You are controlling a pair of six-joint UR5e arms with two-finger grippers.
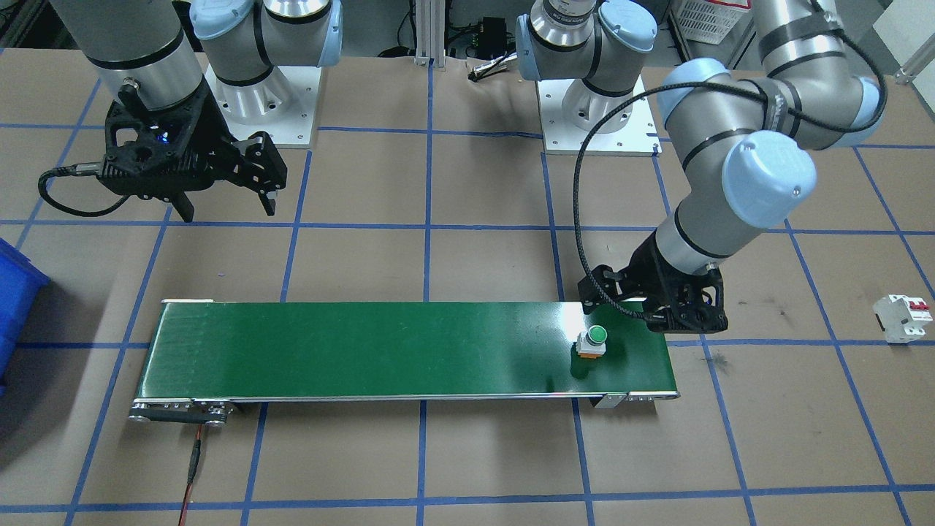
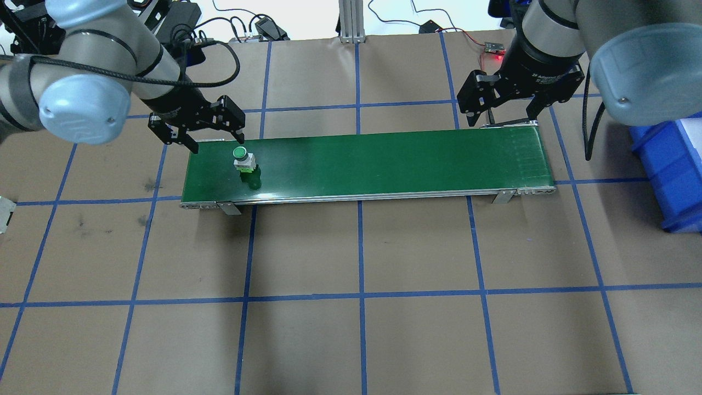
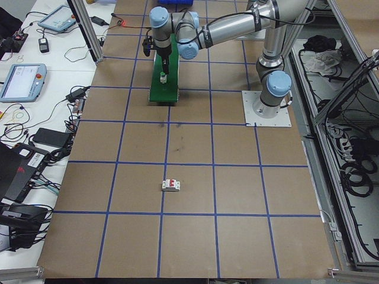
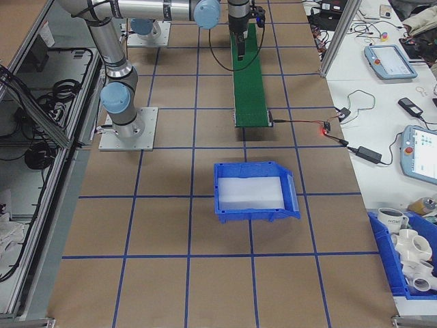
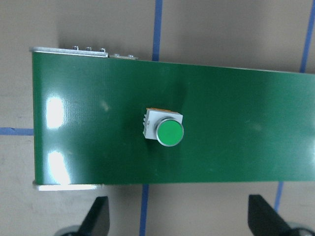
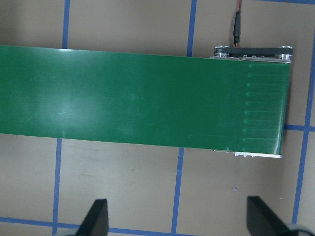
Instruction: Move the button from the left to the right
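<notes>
The button [image 1: 592, 342], with a round green cap on a white-grey body and an orange base, stands upright on the green conveyor belt [image 1: 365, 351] near its end on the robot's left. It also shows as the button [image 2: 243, 159] and, from above, the button [image 5: 167, 130]. My left gripper [image 2: 218, 141] hangs open just behind the button on the robot's side, apart from it, its fingers [image 5: 98, 219] empty. At the belt's other end my right gripper [image 2: 502, 118] hovers open with nothing held; below it lies bare belt [image 6: 123, 98].
A blue bin [image 2: 674, 170] sits on the table past the belt's right end. A white circuit breaker [image 1: 904, 318] with red toggles lies on the table beyond the left arm. A cable [image 1: 193, 460] runs from the belt's motor end toward the operators' side.
</notes>
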